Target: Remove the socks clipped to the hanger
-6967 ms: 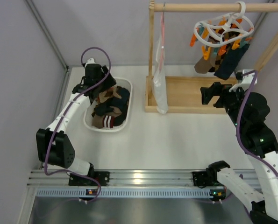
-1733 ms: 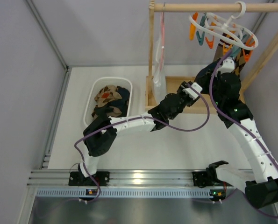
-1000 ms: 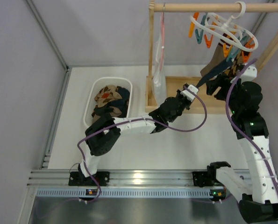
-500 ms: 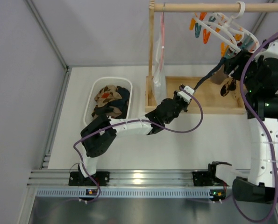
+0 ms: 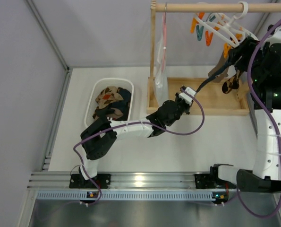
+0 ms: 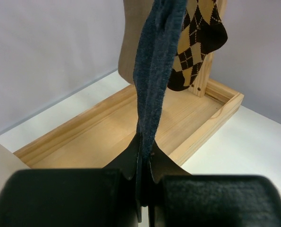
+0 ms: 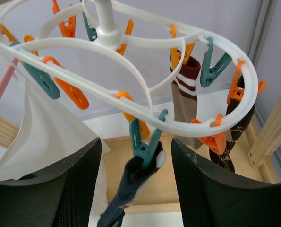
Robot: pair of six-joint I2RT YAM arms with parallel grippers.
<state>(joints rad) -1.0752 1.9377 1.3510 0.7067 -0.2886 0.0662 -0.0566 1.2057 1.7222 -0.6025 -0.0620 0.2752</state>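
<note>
- The left gripper (image 6: 142, 189) stays clenched on the lower end of the navy sock (image 6: 154, 71), which runs taut above its fingers.
- The right gripper (image 7: 135, 156) has risen; its released fingers now flank the teal clip (image 7: 141, 138) pinning that sock to the hanger (image 7: 145, 47).
- Unclipping looks imminent.

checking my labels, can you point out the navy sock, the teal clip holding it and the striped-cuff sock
navy sock (image 6: 152, 80), left wrist view, on its stretched middle
teal clip (image 7: 141, 140), right wrist view, on the clip's body just above the sock
striped-cuff sock (image 7: 183, 109), right wrist view, on the taupe leg below the stripes
</note>
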